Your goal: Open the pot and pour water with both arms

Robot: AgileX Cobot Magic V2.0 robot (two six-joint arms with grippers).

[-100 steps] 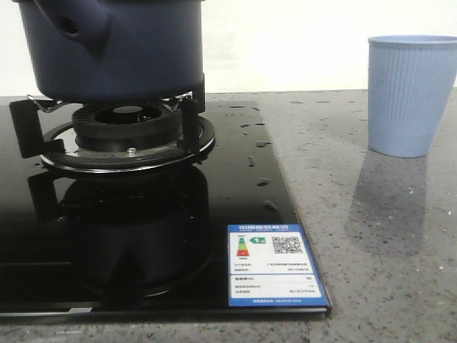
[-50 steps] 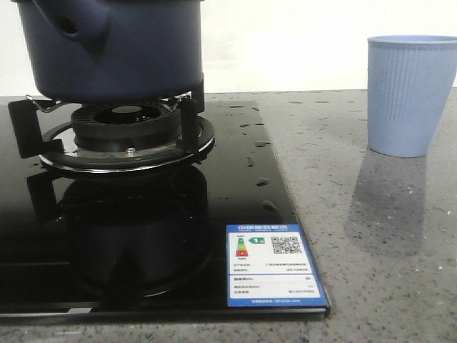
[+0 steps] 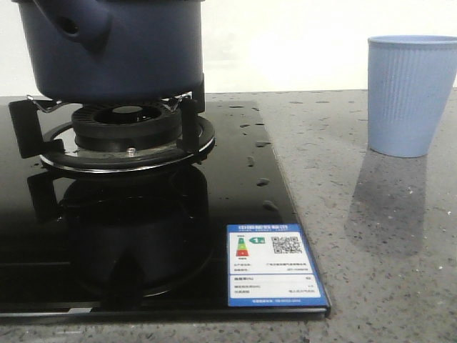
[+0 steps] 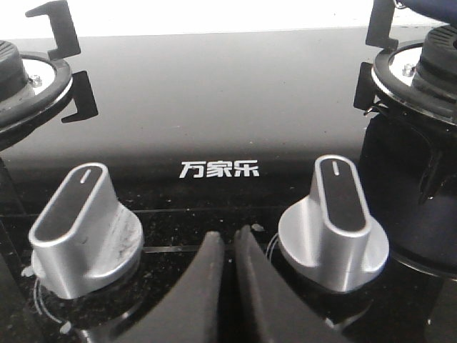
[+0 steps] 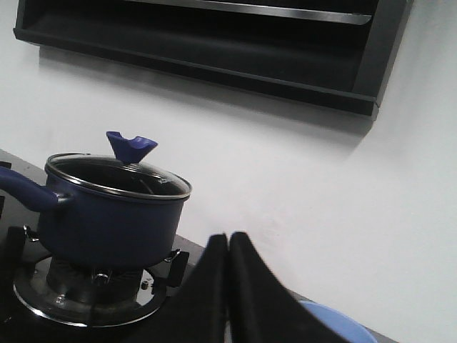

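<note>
Pot on the burner, lid on, both pincers closed and empty.

Nearest us, the left pincer [image 4: 227,246] sat pressed shut on nothing, just above the cooktop [image 3: 243,193] between its two silver knobs [image 4: 335,221]. We saw the right pincer [image 5: 227,254] likewise closed, holding nothing, well apart from the pot [image 3: 114,46]. Farther back, the pot stood on the burner grate [image 3: 121,132], its glass lid [image 5: 118,175] in place, with a light blue cup [image 3: 410,93] toward the counter's [image 3: 371,236] right edge.
</note>
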